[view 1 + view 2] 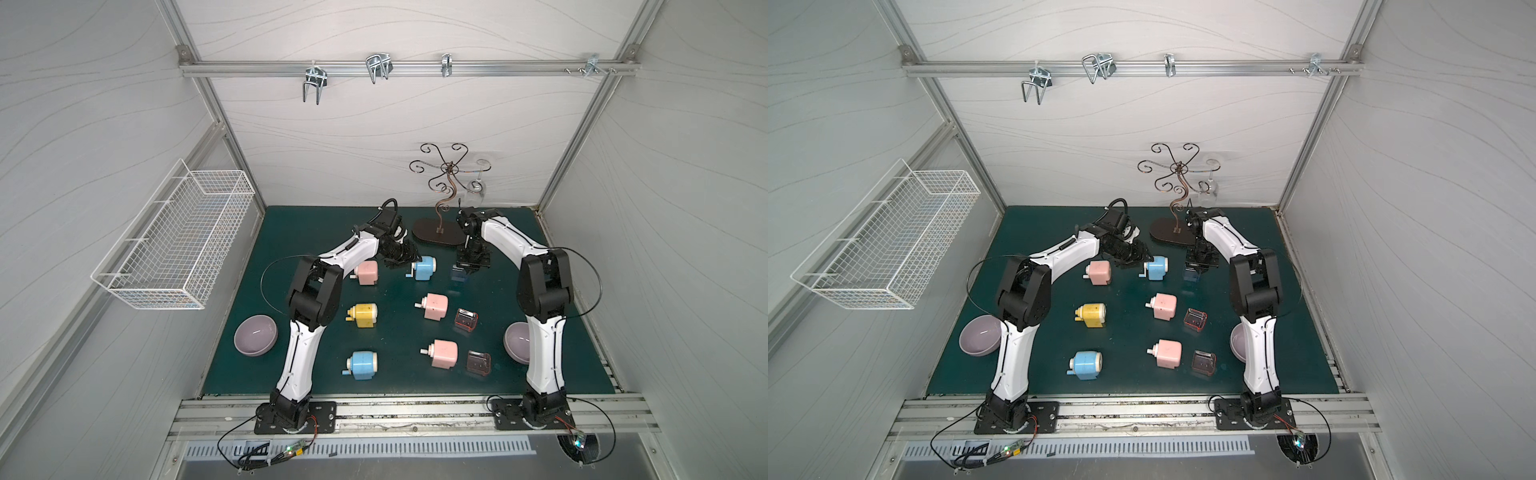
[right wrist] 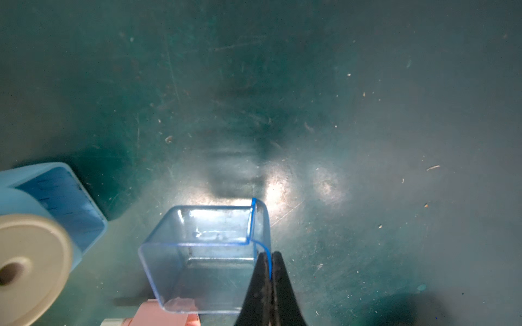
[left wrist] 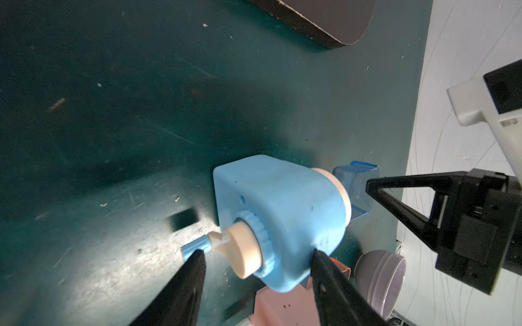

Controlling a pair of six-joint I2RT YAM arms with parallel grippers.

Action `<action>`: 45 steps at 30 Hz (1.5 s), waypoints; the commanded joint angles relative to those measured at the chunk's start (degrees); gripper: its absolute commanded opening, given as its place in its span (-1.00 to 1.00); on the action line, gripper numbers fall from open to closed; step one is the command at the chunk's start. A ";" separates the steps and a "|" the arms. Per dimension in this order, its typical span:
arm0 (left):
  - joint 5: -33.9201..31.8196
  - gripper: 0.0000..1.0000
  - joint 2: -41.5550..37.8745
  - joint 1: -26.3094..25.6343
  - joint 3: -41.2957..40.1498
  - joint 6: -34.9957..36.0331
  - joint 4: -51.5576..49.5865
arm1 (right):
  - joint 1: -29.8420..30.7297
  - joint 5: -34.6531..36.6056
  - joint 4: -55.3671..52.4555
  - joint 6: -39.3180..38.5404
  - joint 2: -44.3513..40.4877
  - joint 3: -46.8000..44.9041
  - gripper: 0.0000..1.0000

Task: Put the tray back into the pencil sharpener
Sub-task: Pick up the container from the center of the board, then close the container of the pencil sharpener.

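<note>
Green mat holds 6 sharpeners, 3 trays and 2 bowls. Both arms reach to its far side, elbows bent. The left gripper has its jaws apart astride the blue sharpener at the crank end, and the right gripper pinches a wall of the blue tray, just beside that sharpener.

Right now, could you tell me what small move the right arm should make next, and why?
Probably ease the blue tray toward the blue sharpener's open slot: the right gripper pinches the tray's wall, a gap separates tray and sharpener, and the left gripper flanks the sharpener.
</note>
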 commanded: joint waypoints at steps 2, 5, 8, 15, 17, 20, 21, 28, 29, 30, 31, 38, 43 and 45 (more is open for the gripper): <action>0.74 0.24 1.39 -0.11 2.74 0.06 1.52 | 0.80 1.13 -3.33 -0.69 2.03 2.46 -0.96; 1.31 0.23 1.39 -0.07 2.77 -0.13 1.94 | 1.03 1.18 -4.06 -0.69 2.97 3.65 -0.96; 1.45 0.22 1.51 -0.05 2.84 -0.22 2.02 | 1.15 1.18 -4.56 -0.76 3.64 4.56 -0.96; 2.15 0.14 2.04 -0.02 2.90 -0.91 2.55 | 1.76 1.37 -5.80 -1.18 5.28 6.55 -0.97; 2.39 0.12 2.26 -0.02 3.10 -1.17 2.54 | 1.91 1.52 -6.19 -1.22 5.80 7.08 -0.97; 2.86 0.07 2.47 -0.02 3.14 -1.30 2.56 | 2.07 1.57 -6.73 -1.32 6.40 7.90 -0.97; 2.91 0.07 2.52 -0.02 3.10 -1.27 2.44 | 2.15 1.47 -6.86 -1.30 6.57 8.18 -0.97; 2.90 0.07 2.53 -0.02 2.48 -0.92 1.81 | 2.60 1.35 -7.86 -1.90 7.73 9.82 -0.97; 2.91 0.07 2.52 -0.02 2.40 -0.95 1.76 | 2.83 1.42 -8.08 -1.92 8.03 10.23 -0.98; 2.95 0.07 2.55 -0.02 2.40 -0.88 1.64 | 2.93 1.43 -8.39 -1.94 8.35 10.63 -0.98; 2.89 0.07 2.53 -0.02 2.40 -0.83 1.67 | 3.10 1.42 -8.73 -2.14 8.67 11.20 -0.98; 3.17 0.06 2.86 -0.02 2.54 -0.83 1.56 | 3.68 0.66 -11.41 -2.71 11.54 15.92 -0.98; 3.24 0.06 2.96 -0.02 2.57 -0.75 1.63 | 3.67 -0.31 -13.18 -3.58 13.67 18.89 -1.00; 3.35 0.06 3.10 -0.02 2.57 -0.74 1.68 | 3.68 -0.80 -13.82 -4.06 14.55 19.98 -1.00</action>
